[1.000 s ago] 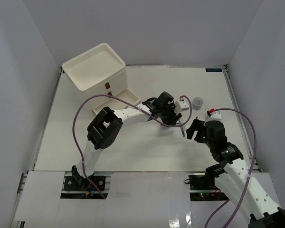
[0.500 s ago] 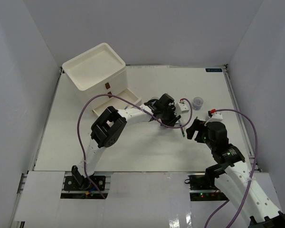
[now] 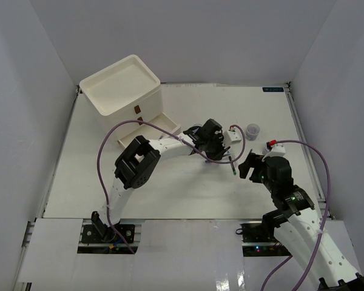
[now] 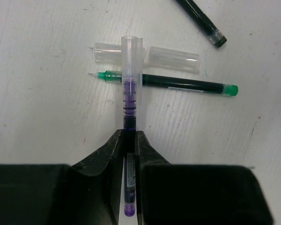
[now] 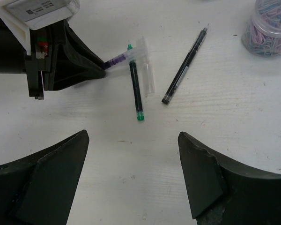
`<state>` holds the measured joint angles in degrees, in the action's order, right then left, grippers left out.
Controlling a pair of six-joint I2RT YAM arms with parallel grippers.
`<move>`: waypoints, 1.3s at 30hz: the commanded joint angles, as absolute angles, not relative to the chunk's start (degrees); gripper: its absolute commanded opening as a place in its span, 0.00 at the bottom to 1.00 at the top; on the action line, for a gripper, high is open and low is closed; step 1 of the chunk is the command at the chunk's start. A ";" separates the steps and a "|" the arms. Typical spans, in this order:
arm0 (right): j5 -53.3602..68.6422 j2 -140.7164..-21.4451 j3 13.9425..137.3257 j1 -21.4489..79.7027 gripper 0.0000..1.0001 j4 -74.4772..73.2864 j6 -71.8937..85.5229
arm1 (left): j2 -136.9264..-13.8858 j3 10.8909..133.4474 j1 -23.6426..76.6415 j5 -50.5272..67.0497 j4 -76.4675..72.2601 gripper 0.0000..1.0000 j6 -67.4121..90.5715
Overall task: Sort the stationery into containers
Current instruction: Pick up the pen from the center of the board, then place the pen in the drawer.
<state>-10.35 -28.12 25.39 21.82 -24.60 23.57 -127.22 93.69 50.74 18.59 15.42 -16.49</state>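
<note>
In the left wrist view my left gripper [image 4: 129, 135] is shut on a purple pen [image 4: 130, 93], whose clear-capped end points away and lies across a green pen [image 4: 178, 85] on the table. Two clear caps [image 4: 173, 58] lie just beyond, and a black pen [image 4: 201, 21] is at the upper right. The right wrist view shows the same purple pen [image 5: 117, 59], green pen [image 5: 136, 91] and black pen [image 5: 184, 68]. My right gripper [image 5: 133, 137] stands open above bare table, nearer than the pens. The white drawer unit [image 3: 124, 91] stands at the far left, its bottom drawer [image 3: 148, 128] pulled out.
A clear jar of coloured clips [image 5: 271, 26] stands right of the pens; it is the small jar [image 3: 252, 130] in the top view. White walls enclose the table on three sides. My two grippers are close together mid-table, right of centre.
My left gripper's jaws have come together on the purple pen. The left arm has shifted slightly. The right arm has barely moved.
</note>
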 commanded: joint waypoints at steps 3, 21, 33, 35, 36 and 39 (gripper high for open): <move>-10.99 -26.98 26.37 21.62 0.84 -24.87 22.50 | -116.29 91.50 50.89 17.76 14.15 0.18 -16.18; -7.47 -37.52 28.12 21.62 0.84 -19.60 20.48 | -91.68 71.11 33.15 -5.26 20.48 0.18 -13.45; -10.19 -45.60 31.20 21.36 0.84 -19.69 19.16 | -92.29 67.59 25.49 -4.75 19.60 0.41 -11.61; -11.07 -46.75 32.16 21.18 0.82 -19.77 19.07 | -91.94 67.85 25.49 -5.18 19.78 0.50 -10.99; -11.60 -47.80 32.43 21.09 0.82 -19.86 18.99 | -91.59 67.94 25.49 -5.10 19.95 0.55 -10.73; -13.35 -50.26 33.48 20.31 0.80 -19.69 19.16 | -89.31 68.38 25.49 -4.22 20.48 0.76 -7.22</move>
<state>-10.61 -48.58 30.22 21.12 -21.89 19.99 -93.54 67.83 25.39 -4.64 20.47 -10.59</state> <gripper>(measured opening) 0.806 0.699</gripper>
